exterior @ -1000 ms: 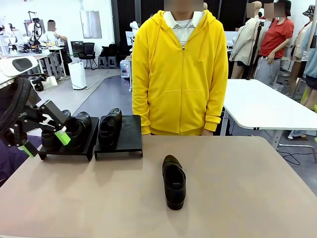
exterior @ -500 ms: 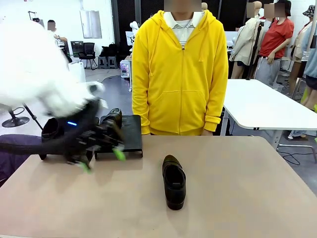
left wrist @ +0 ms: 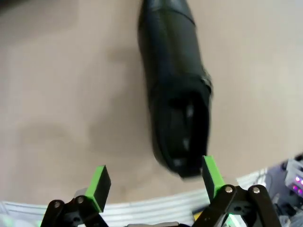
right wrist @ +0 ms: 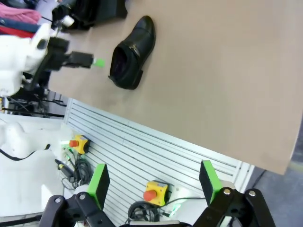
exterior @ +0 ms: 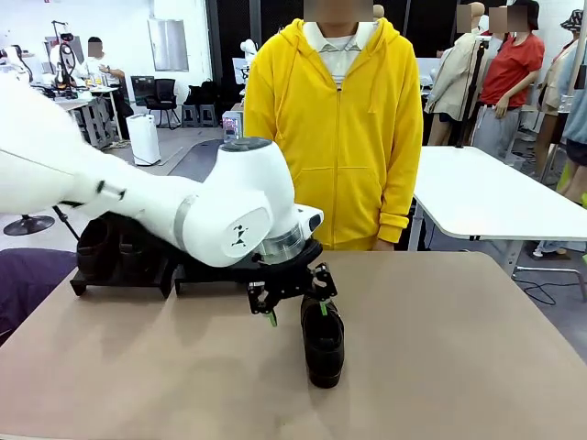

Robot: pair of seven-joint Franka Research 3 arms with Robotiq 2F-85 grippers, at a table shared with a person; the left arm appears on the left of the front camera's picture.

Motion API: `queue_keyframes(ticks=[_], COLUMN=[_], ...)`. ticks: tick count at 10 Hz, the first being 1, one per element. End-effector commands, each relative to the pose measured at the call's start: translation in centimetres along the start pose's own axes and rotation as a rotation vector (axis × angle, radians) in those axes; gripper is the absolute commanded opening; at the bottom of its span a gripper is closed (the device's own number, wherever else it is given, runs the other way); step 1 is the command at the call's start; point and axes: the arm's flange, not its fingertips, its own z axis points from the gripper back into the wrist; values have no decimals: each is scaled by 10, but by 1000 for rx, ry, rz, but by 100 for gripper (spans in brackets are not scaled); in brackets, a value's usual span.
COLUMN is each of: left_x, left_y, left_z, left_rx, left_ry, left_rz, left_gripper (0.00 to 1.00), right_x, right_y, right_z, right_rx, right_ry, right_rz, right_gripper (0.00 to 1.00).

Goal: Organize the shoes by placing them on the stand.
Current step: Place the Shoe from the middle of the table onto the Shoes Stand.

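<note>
The left claw (exterior: 295, 310) hangs with its jaws spread wide and empty, just above the heel end of a black shoe (exterior: 323, 338) lying alone on the tan desk (exterior: 459, 348). In the left wrist view the shoe (left wrist: 176, 90) sits off-centre, its heel close to one green pad (left wrist: 211, 173). Behind the white arm, more shoes (exterior: 96, 247) rest on a black stand (exterior: 197, 275) at the desk's far left edge. A person in a yellow hoodie (exterior: 335, 137) stands at the far side. The right claw (right wrist: 154, 184) is also wide open, holding nothing, off the desk's edge.

one loose shoe (exterior: 323, 341) (black), two stands (exterior: 128, 275)
</note>
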Motion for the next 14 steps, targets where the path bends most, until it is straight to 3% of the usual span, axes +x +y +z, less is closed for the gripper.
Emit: queue_keyframes(ticks=[1,3,11,12,13,14], left_x=[29,28,11,12,12,12], left_y=[-28,-32,-34,-33,-33,-33], left_z=[-11,-28,-60,-60,-60,-60], left_rx=[138,163,213,211,207,212], left_ry=[-2,-32,54,41,36,31], left_rz=[48,59,30,37,35,33], left_gripper=[100,100,100,40,0,0], right_x=[0,0,0,0,0,0], right_y=[-3,-3,-3,-3,-3,-3], right_z=[5,5,5,5,5,5], right_rx=[-4,-4,-4,-4,-4,-4], right_ry=[7,7,7,7,7,7], right_rz=[25,25,25,25,25,25], right_gripper=[100,100,100,100,100,100])
